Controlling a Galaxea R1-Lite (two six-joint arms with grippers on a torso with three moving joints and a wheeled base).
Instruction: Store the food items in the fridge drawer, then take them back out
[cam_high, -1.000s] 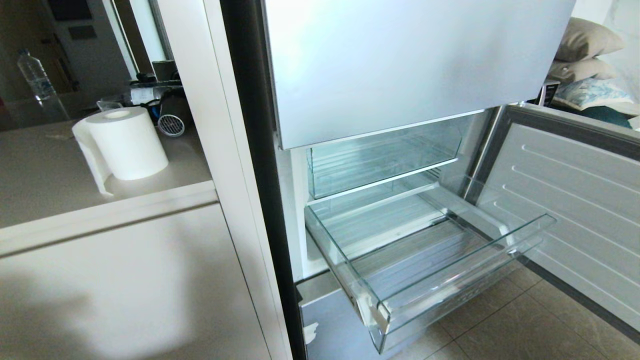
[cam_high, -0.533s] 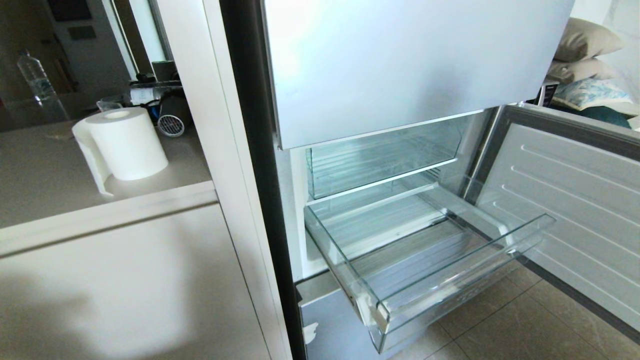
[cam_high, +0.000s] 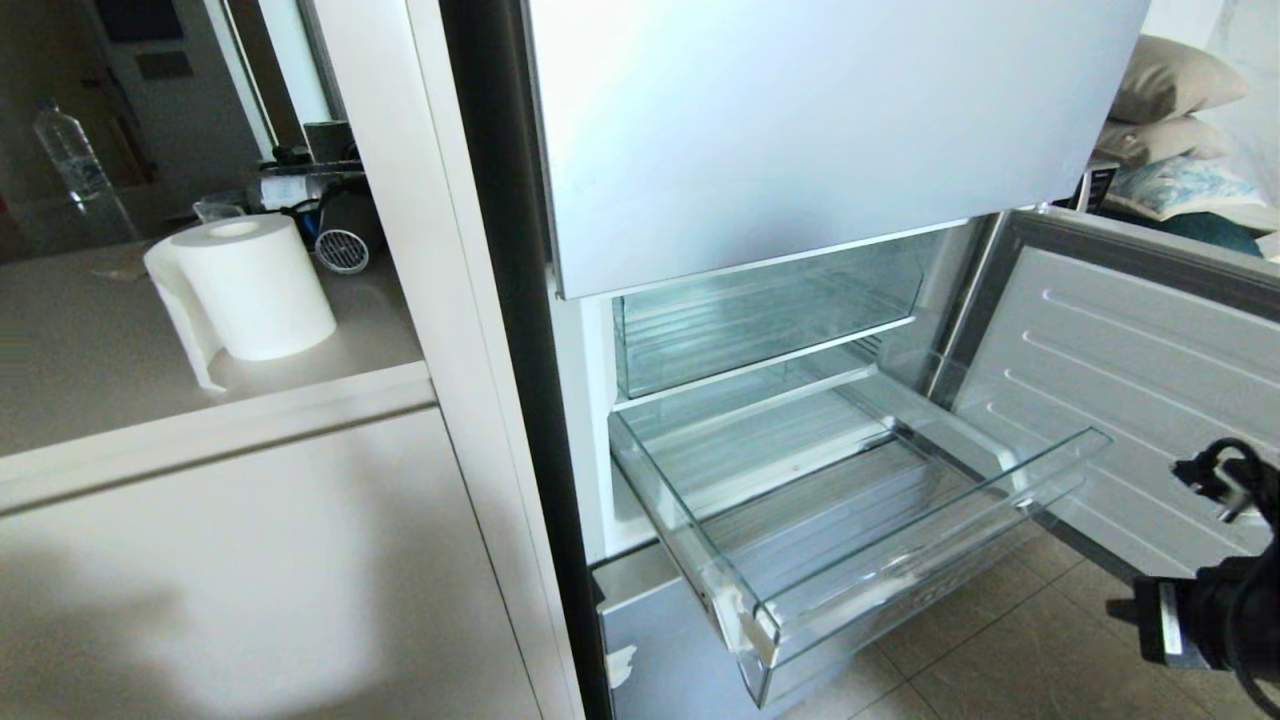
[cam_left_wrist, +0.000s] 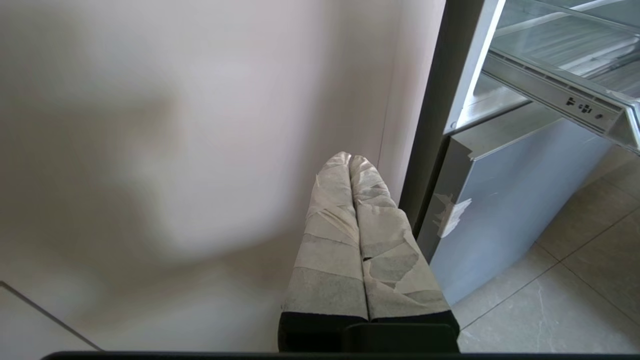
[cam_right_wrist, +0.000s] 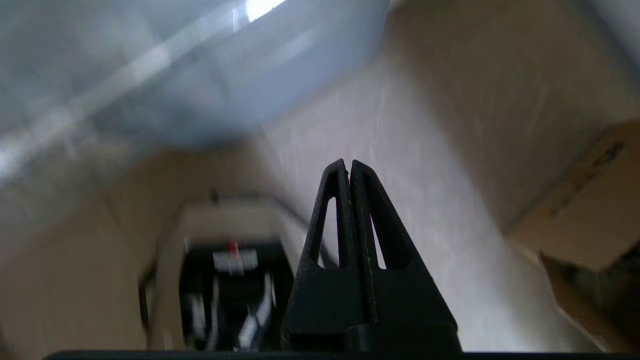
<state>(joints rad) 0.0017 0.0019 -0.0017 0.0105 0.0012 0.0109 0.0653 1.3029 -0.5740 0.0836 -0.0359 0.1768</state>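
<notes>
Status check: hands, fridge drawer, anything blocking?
Left hand shut, low beside the fridge base. Right hand shut, holding nothing. Fridge drawer pulled out, no food visible inside. Nothing blocking it.

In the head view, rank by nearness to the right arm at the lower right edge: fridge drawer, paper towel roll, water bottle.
Right arm, gripper in view.
1. Fridge drawer: pulled open, just left of it.
2. Paper towel roll: on the left counter.
3. Water bottle: far upper left, behind the roll.

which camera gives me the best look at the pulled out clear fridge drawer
The head view: the whole fridge drawer shows there, pulled out, with nothing visible on its ribbed floor and a tape scrap at its front corner. The left wrist view catches only a side rail and corner of it. The right wrist view is motion-blurred and shows no drawer that I can make out.
</notes>
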